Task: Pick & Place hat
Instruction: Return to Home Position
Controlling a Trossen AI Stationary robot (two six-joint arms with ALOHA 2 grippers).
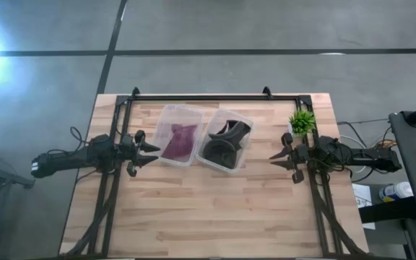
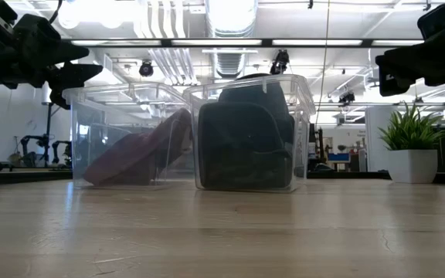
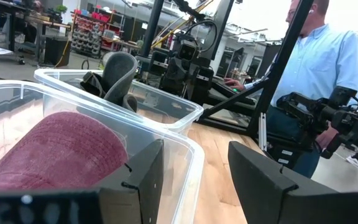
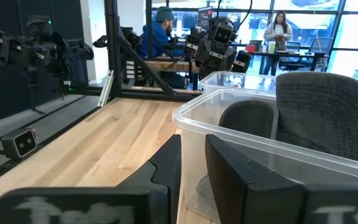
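Note:
Two clear plastic bins stand side by side on the far half of the wooden table. The left bin (image 1: 177,136) holds a maroon hat (image 1: 180,141), which leans against the bin wall (image 2: 141,158). The right bin (image 1: 226,141) holds dark grey hats (image 2: 246,139), piled up to its rim. My left gripper (image 1: 152,150) hovers open just left of the maroon hat's bin, above the table (image 2: 79,73); its wrist view shows the maroon hat (image 3: 55,152) close ahead. My right gripper (image 1: 274,157) hovers right of the dark hats' bin (image 4: 272,143), its fingers a narrow gap apart.
A small potted plant (image 1: 302,122) stands by the table's right edge, just beyond my right gripper. A black frame (image 1: 201,96) runs along the far edge and down both sides. The near half of the wooden table (image 1: 208,217) is bare. People show in the room behind.

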